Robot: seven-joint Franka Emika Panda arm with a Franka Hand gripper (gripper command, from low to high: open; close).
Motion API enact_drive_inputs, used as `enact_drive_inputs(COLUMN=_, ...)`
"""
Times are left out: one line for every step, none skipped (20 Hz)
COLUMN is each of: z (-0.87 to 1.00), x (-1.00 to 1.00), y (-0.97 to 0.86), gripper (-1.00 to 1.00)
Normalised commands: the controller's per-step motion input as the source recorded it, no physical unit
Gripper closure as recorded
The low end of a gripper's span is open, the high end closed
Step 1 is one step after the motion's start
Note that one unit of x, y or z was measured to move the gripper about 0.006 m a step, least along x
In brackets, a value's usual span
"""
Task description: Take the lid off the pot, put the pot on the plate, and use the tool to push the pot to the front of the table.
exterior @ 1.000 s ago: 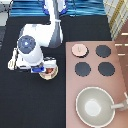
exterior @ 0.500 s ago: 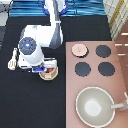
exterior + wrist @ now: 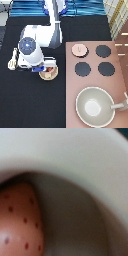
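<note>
Panda arm's tool (image 3: 44, 66) hangs low over the pot (image 3: 48, 74) on the black tabletop (image 3: 30, 105); whether it is apart or clamped on the rim cannot be told. The lid (image 3: 78, 49) is already off and rests on the stove counter (image 3: 120, 65) at the pot's 2 o'clock. The spatula (image 3: 13, 57) lies at the pot's 10 o'clock. Up close, the pot's pale inner wall (image 3: 75, 158) curves round a red, speckled filling (image 3: 17, 223). No plate can be made out apart from the pot. Handling this pot well probably means a firm hold on the rim, kept level so that the filling stays in.
</note>
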Motion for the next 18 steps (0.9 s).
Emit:
enact_drive_inputs(z=0.46, x=-0.31, y=0.11, gripper=-1.0)
enact_drive_inputs(z=0.6, x=-0.33, y=0.15, gripper=-1.0)
enact_drive_inputs(z=0.66, x=-0.36, y=0.17, gripper=-1.0)
enact_drive_inputs(z=0.79, x=-0.38, y=0.19, gripper=-1.0)
enact_drive_inputs(z=0.87, x=-0.45, y=0.11, gripper=-1.0)
enact_drive_inputs(z=0.87, x=-0.55, y=0.01, gripper=-1.0)
enact_drive_inputs(z=0.83, x=-0.65, y=0.0, gripper=-1.0)
enact_drive_inputs(z=0.79, x=-0.73, y=-0.04, gripper=-1.0)
enact_drive_inputs(z=0.77, x=-0.74, y=-0.16, gripper=-1.0)
enact_drive_inputs(z=0.75, x=-0.76, y=-0.23, gripper=-1.0)
enact_drive_inputs(z=0.75, x=-0.74, y=-0.27, gripper=-1.0)
enact_drive_inputs(z=0.73, x=-0.66, y=-0.36, gripper=-1.0)
enact_drive_inputs(z=0.7, x=-0.65, y=-0.38, gripper=-1.0)
enact_drive_inputs(z=0.63, x=-0.57, y=-0.45, gripper=-1.0)
enact_drive_inputs(z=0.54, x=-0.54, y=-0.47, gripper=-1.0)
enact_drive_inputs(z=0.39, x=-0.53, y=-0.54, gripper=-1.0)
enact_drive_inputs(z=0.29, x=-0.55, y=-0.58, gripper=-1.0)
enact_drive_inputs(z=0.2, x=-0.55, y=-0.62, gripper=-1.0)
